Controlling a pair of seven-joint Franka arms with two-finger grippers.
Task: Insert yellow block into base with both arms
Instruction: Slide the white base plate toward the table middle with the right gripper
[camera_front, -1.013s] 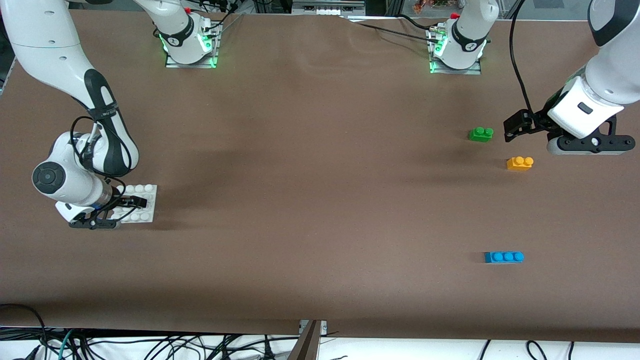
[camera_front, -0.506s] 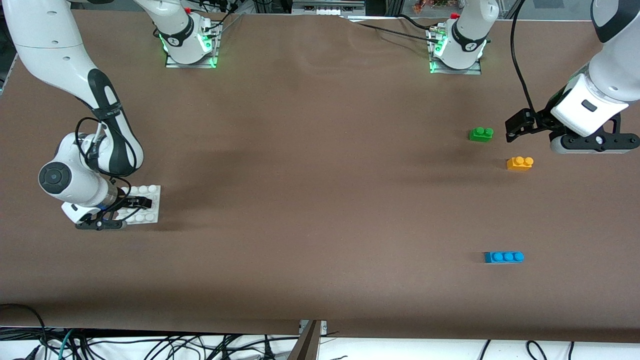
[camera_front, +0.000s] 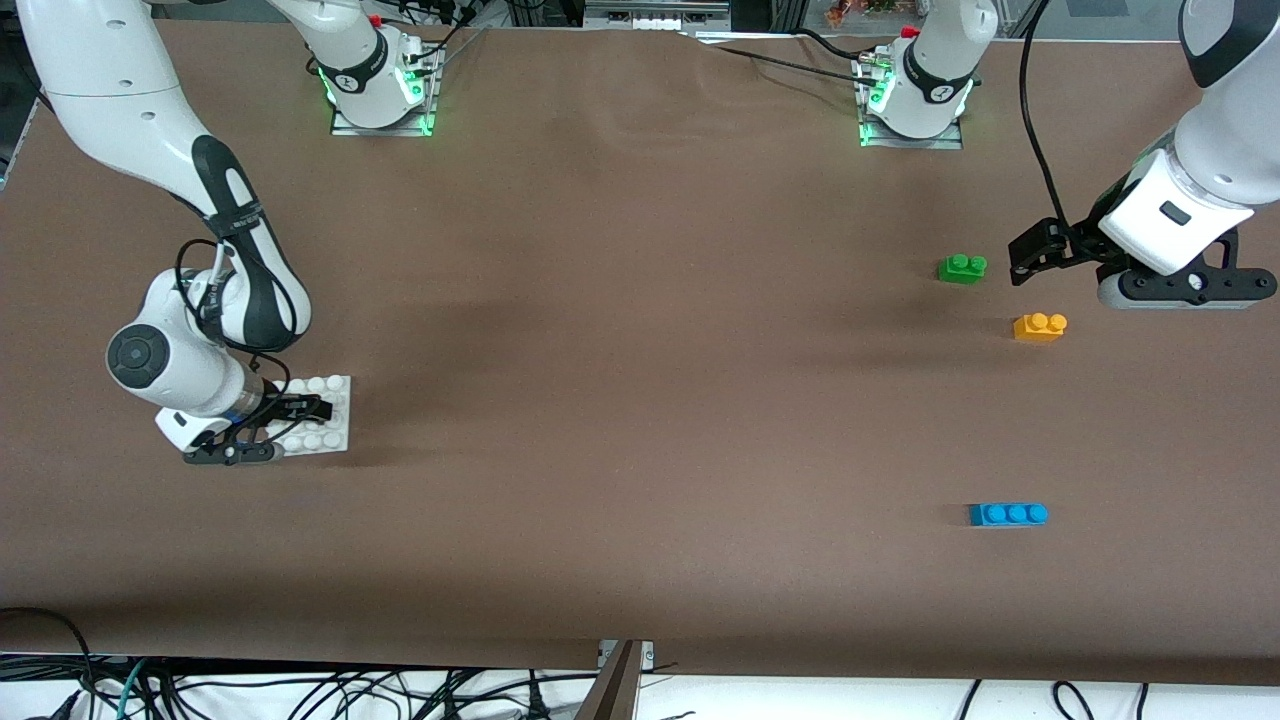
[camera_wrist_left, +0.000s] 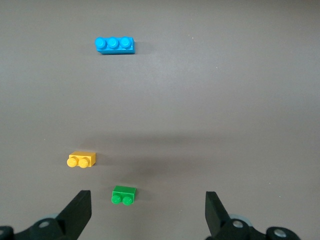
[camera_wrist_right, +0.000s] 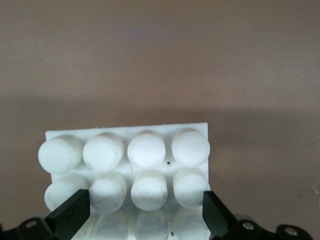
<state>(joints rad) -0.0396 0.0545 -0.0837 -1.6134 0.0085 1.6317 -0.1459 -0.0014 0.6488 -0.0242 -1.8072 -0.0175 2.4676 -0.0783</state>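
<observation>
R gripper (camera_front: 300, 409) open at base (camera_front: 335, 420)

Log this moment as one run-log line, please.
right gripper: open, at base | left gripper: open, above table beside green brick | yellow block: on table, untouched

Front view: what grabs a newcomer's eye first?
The right gripper at the right arm's end of the table, open at the white base. Then three bright bricks at the left arm's end: the yellow block, with a green brick farther from the camera and a blue brick nearer. The left gripper hangs open high above them.
</observation>
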